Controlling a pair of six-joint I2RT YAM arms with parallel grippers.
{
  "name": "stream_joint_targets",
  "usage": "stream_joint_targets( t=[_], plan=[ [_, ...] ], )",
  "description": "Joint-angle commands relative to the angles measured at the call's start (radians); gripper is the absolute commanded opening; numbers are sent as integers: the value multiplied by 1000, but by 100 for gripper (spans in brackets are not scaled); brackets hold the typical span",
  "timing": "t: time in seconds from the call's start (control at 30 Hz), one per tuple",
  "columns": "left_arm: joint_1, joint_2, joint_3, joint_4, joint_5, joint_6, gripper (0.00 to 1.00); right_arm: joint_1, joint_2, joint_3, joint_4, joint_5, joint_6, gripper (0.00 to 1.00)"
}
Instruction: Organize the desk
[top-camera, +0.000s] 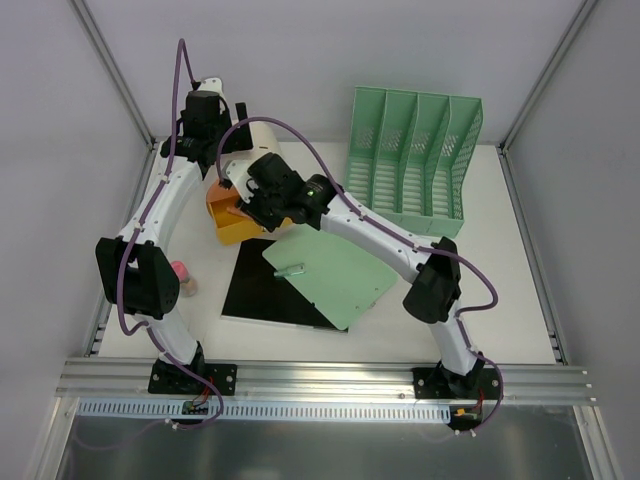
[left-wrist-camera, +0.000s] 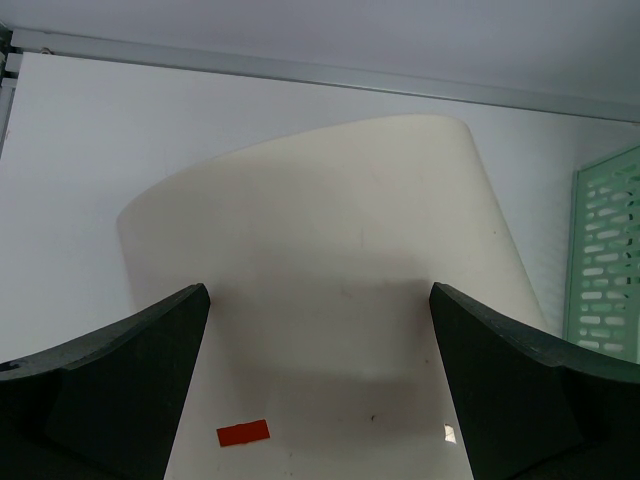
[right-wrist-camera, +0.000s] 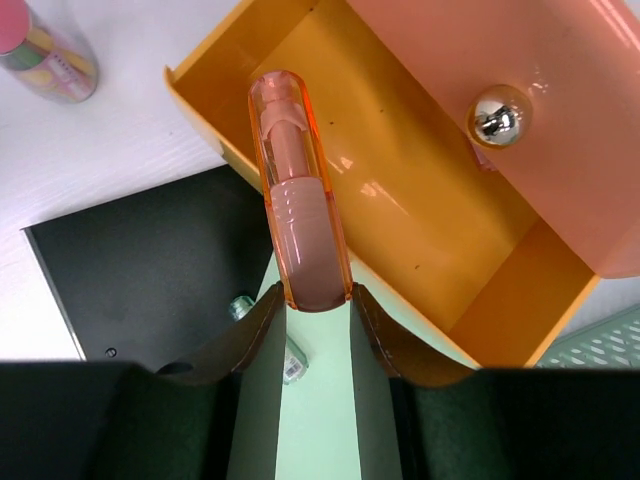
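- Right gripper (right-wrist-camera: 312, 300) is pinching a glossy translucent orange tube (right-wrist-camera: 295, 190) over a yellow-orange box (right-wrist-camera: 400, 220).
- Left gripper (left-wrist-camera: 320, 300) is gaping around a smooth cream cylinder (left-wrist-camera: 320, 200).
- Matte white desk (top-camera: 520, 320) is lying underneath.

My left gripper (left-wrist-camera: 320, 385) stands wide open, arm extended forward. My right gripper (right-wrist-camera: 315, 300) grips an orange tube (right-wrist-camera: 298, 190), reaching left.

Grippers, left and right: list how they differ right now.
The left gripper stands wide open; the right gripper is shut on an orange tube. The left frames a cream cylinder on the desk without clamping it; the right holds its tube out over an orange drawer. Both have dark fingers.
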Motion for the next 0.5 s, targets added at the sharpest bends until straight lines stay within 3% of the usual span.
stream_joint_targets(
  t=[0.0,0.27,0.47],
  plan=[
    [2,27,-6,-91,2,10,95,-5,-6,45,81,58,-9,24],
    [3,26,-6,-91,4,10,95,-5,15,71,92,87,-6,28],
    [2,26,-7,-91,4,10,95,-5,24,73,98,98,-6,37]
  ],
)
